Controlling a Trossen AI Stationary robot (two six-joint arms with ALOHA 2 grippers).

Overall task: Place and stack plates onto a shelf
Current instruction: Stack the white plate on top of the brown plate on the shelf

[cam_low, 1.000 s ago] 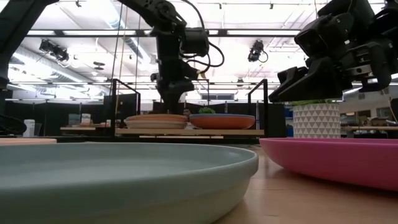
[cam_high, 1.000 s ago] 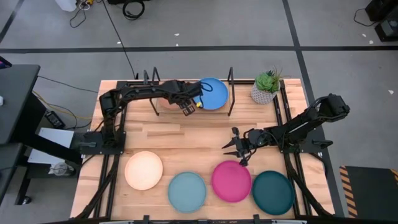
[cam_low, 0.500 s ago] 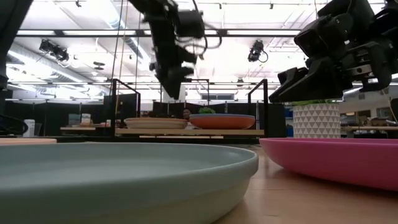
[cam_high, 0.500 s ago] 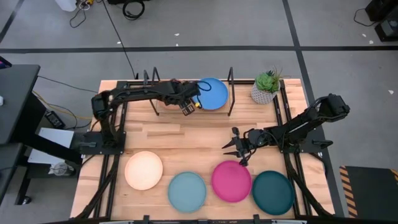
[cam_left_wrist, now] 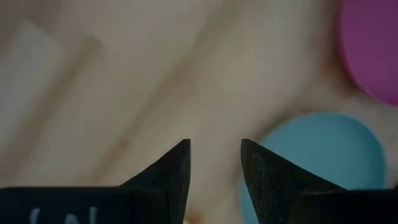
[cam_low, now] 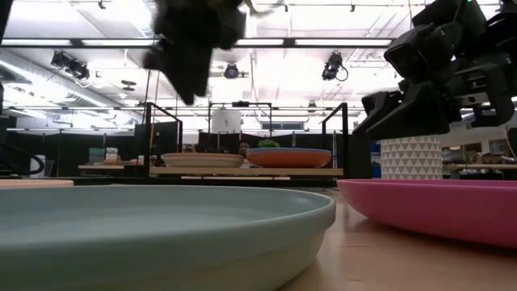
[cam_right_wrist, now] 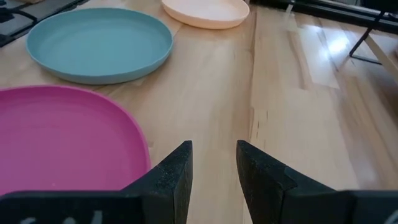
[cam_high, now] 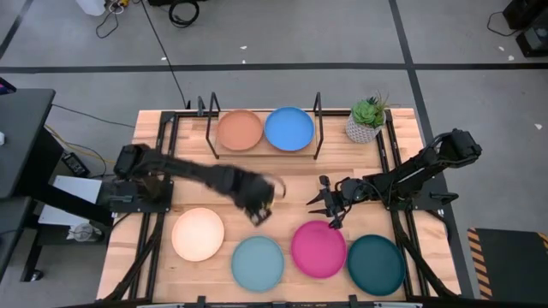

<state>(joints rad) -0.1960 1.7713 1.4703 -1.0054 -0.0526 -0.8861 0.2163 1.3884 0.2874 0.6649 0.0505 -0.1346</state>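
Observation:
Four plates lie on the table near its near edge: peach (cam_high: 198, 233), light blue (cam_high: 258, 263), magenta (cam_high: 318, 249) and dark teal (cam_high: 375, 263). The shelf (cam_high: 262, 151) stands at the far edge. A tan plate (cam_high: 239, 130) and a blue plate (cam_high: 288, 128) show on it from above. In the low view the blue one rests on an orange plate (cam_low: 288, 158). My left gripper (cam_high: 259, 205) hangs open over the table's middle, above and just beyond the light blue plate (cam_left_wrist: 311, 162). My right gripper (cam_high: 324, 205) is open, just beyond the magenta plate (cam_right_wrist: 62, 137).
A small green plant in a white pot (cam_high: 366, 120) stands at the far right, next to the shelf. Bare wood (cam_high: 223, 175) lies between the shelf and the row of plates. The arm bases (cam_high: 128, 184) flank the table.
My left gripper has risen from the tan plate on the shelf. It has swung fast toward the table's near edge and now hangs above the middle, near the light blue plate. The tan plate, hidden under the arm before, now shows whole. My right arm has kept still.

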